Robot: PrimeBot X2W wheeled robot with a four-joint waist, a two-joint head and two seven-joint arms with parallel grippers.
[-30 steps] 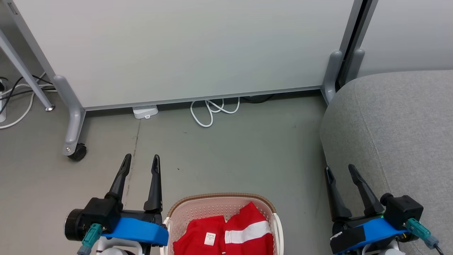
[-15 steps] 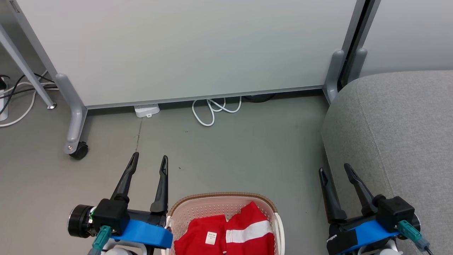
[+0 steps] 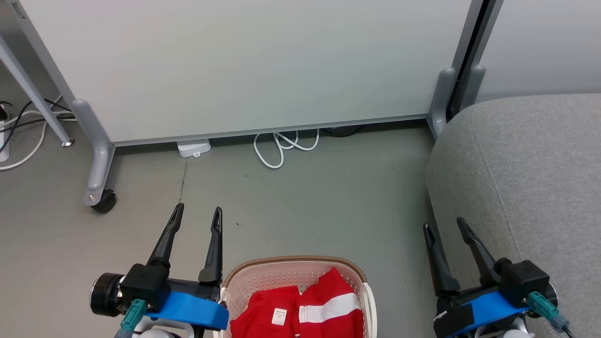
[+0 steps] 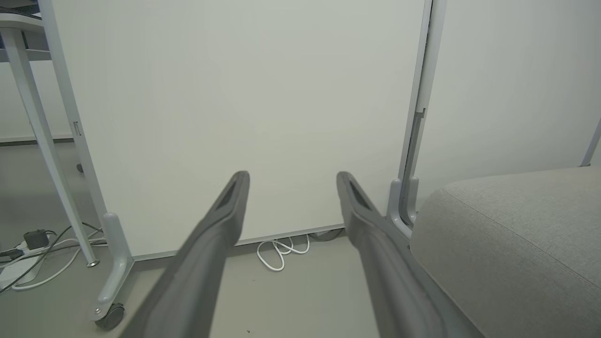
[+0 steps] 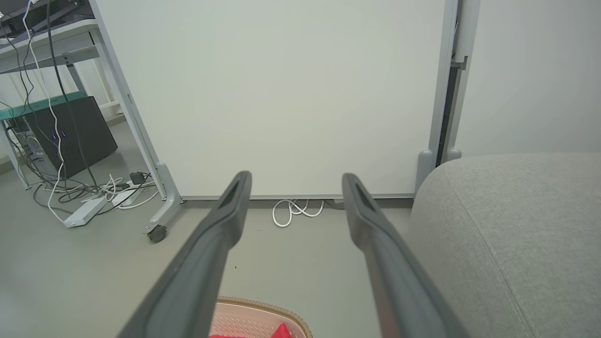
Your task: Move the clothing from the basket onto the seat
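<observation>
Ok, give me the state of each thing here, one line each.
Basket: upright on the floor, loaded.
Clothing: crumpled in the basket, untouched.
Seat: no clothing on the visible part.
Left gripper: open, empty, left of the basket.
Right gripper: open, empty, beside the seat.
Cable: coiled on the floor.

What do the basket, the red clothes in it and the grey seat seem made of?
Cream perforated basket: likely moulded matt plastic, given its even hole grid; brown rim looks woven. Red clothing with white band: smooth, probably synthetic fabric. Grey seat: matt woven upholstery, speckled weave and seam showing.
</observation>
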